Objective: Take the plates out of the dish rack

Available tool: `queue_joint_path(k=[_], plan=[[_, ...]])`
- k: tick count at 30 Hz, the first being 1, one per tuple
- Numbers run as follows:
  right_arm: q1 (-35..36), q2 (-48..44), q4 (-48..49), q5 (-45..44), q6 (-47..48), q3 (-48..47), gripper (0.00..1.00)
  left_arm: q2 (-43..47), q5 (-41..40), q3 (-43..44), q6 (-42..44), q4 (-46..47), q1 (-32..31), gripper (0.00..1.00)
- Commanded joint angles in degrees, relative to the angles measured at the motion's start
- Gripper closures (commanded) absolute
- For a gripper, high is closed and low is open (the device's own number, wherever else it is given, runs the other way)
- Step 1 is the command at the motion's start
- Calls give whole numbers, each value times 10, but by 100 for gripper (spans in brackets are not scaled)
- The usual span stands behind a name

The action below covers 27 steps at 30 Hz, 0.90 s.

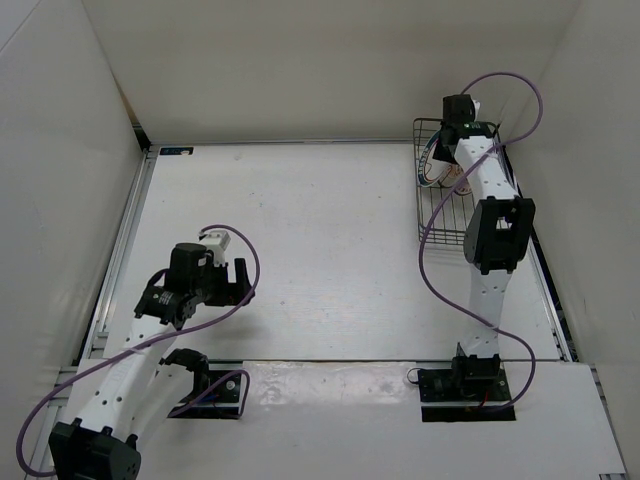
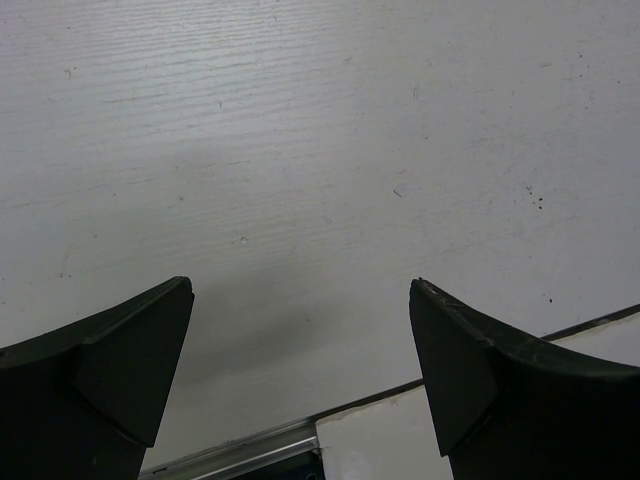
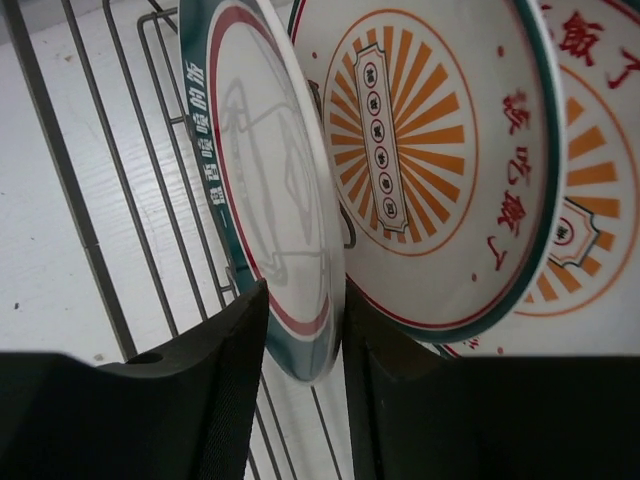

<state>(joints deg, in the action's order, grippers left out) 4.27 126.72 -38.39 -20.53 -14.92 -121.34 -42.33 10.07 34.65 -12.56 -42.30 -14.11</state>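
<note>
Three plates are seen standing on edge in the rack (image 1: 418,190), which sits at 1 o'clock on the counter (image 1: 300,220) in the top view.

- The right fingers (image 3: 215,390) are closing on the lower rim of the teal plate (image 3: 265,200), one finger at each face. Contact is not yet made on both sides.
- In the right wrist view the teal plate's plane runs roughly 12 to 6, with its top leaned toward 11.
- The first sunburst plate (image 3: 420,160) is just beside it at 3 o'clock, close to the inner finger. The second sunburst plate (image 3: 590,200) is partly hidden behind the first.
- The left fingers (image 2: 130,370) are spread wide over bare counter at 8 o'clock, well apart from the rack and holding nothing.

Judgement: the lift should be made along the plate's own plane, straight out of the rack wires. Any swing toward 3 o'clock would likely knock the neighbouring sunburst plate. Only the right arm is placed for this; the left cannot be expected to help from where it is.
</note>
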Motion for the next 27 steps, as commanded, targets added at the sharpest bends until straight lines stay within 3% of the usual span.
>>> queue_joint_path(k=[1,2,4,6,9,14,19,26,27], plan=[[5,-1,39,4,18,-7,62,1,14,-6,-5,13,-2,0],[4,-2,52,-1,29,10,71,0,16,-6,-4,14,-3,0],[8,-8,67,-8,51,20,76,0,16,-7,-5,18,-2,0],[10,-8,62,-28,54,22,90,1,14,-11,-7,20,-2,0],[14,-18,64,-47,67,34,99,-3,14,-15,-11,27,-3,0],[33,-51,74,-114,110,59,100,-31,15,-11,-11,24,-3,0],[41,-90,61,-186,89,44,100,-43,20,-12,-12,25,-3,0],[97,-179,23,-154,58,-23,100,-46,30,-4,7,18,-2,0],[124,-230,19,-142,36,-14,100,-43,22,-6,6,17,-3,0]])
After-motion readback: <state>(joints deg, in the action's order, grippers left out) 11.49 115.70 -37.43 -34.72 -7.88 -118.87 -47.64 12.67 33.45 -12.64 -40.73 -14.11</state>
